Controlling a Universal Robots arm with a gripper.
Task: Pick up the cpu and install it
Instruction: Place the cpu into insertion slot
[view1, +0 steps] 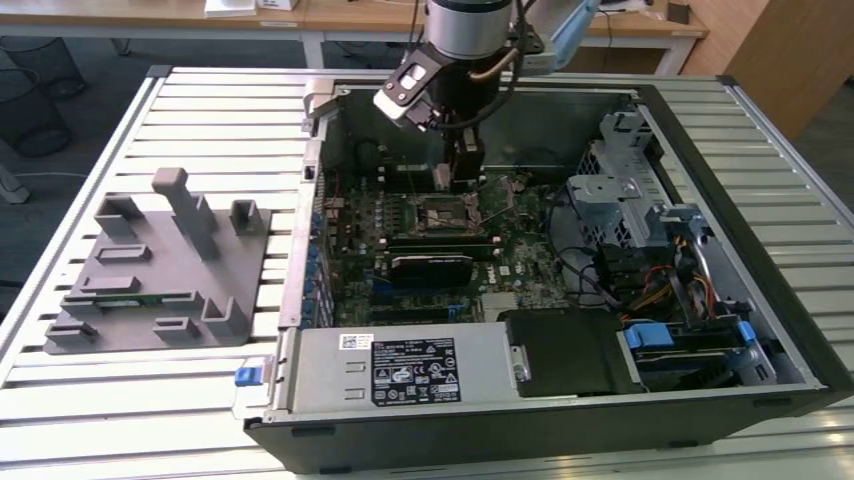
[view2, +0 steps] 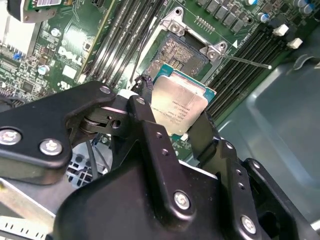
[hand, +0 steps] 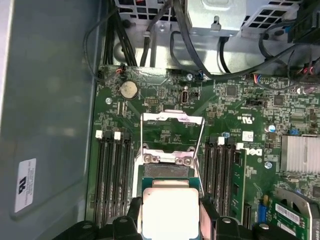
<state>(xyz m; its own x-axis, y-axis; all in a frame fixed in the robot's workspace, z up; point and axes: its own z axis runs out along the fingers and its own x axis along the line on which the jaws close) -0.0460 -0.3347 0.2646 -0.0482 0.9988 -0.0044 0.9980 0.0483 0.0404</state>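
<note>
My gripper (view1: 461, 178) reaches down into the open computer case (view1: 747, 330), just above the motherboard. It is shut on the cpu (view2: 178, 104), a flat square chip with a silvery top and pale rim, held by its two opposite edges between the black fingers (view2: 145, 111). The cpu (hand: 170, 209) hovers directly over the dark square socket (hand: 166, 171), whose metal frame (hand: 172, 118) is swung open and whose lever (view2: 247, 61) is released. In the second wrist view the chip sits slightly tilted over the socket (view2: 182, 50), apart from its contact field.
Memory slots (hand: 113, 175) flank the socket on both sides. A drive cage (view1: 617, 195) and cables (view1: 601, 275) stand at the exterior view's right, a power supply (view1: 400, 370) at the front. A grey fixture tray (view1: 154, 265) with a green memory stick (view1: 120, 298) lies outside the case.
</note>
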